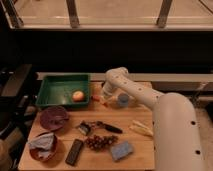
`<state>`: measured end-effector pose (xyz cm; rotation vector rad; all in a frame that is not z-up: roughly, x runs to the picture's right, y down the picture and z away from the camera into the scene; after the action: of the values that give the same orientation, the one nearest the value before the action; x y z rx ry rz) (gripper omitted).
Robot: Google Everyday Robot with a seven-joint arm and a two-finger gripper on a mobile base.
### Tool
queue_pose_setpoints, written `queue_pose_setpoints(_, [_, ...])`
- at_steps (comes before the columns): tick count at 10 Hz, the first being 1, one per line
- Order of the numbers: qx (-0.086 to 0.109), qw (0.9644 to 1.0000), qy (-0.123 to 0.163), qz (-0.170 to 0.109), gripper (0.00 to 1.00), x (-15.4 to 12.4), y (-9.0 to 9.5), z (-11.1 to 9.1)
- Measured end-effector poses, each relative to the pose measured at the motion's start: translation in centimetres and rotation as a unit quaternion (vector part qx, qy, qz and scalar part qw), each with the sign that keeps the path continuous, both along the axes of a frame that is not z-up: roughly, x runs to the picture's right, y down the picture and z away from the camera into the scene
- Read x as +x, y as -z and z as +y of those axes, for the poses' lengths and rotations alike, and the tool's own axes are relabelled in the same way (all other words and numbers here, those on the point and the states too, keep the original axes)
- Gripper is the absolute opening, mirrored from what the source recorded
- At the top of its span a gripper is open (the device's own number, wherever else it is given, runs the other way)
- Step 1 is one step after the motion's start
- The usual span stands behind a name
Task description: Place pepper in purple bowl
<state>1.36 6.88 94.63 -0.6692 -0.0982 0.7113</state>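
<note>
- Green tray [50, 81] at the far left of the wooden table [70, 129], a round red-yellow apple [78, 95] inside, toward its right side.
- Blue cup [122, 99] upright at far centre, just right of the gripper [104, 96].
- Dark-handled utensil [100, 126] lying mid-table.
- Pale yellow item [141, 128] to its right, too blurred to name.
- Dark grape bunch [100, 142] near the front edge, between a black flat device [75, 151] and a blue sponge [121, 149].
- Red-orange bowl [36, 155] at near left, grey cloth [42, 141] in it.
</note>
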Motion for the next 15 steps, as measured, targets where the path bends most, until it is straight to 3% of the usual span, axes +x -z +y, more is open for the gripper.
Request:
queue_pose_setpoints(2, [0.023,0.9996,0.019,0.002,0.0,2.3,2.7,-1.1])
queue_pose_setpoints(3, [0.033,0.999,0.032,0.004,0.0,4.6,4.5,-1.6])
queue_pose_setpoints(6, [0.045,0.9961,0.076,0.001,0.0,11.1,8.1,-1.3])
queue_pose_setpoints(8, [0.049,0.994,0.097,-0.016,0.0,12.9,10.3,-0.6])
queue_pose_setpoints(10, [0.059,0.9897,0.119,-0.053,0.0,13.3,12.0,-0.8])
queue_pose_setpoints(12, [0.069,0.9832,0.137,-0.098,0.0,11.7,13.5,-1.4])
queue_pose_setpoints(14, [0.078,0.9722,0.155,-0.157,0.0,8.0,15.1,-1.9])
queue_pose_setpoints(15, [0.083,0.9626,0.168,-0.195,0.0,5.1,16.2,-2.2])
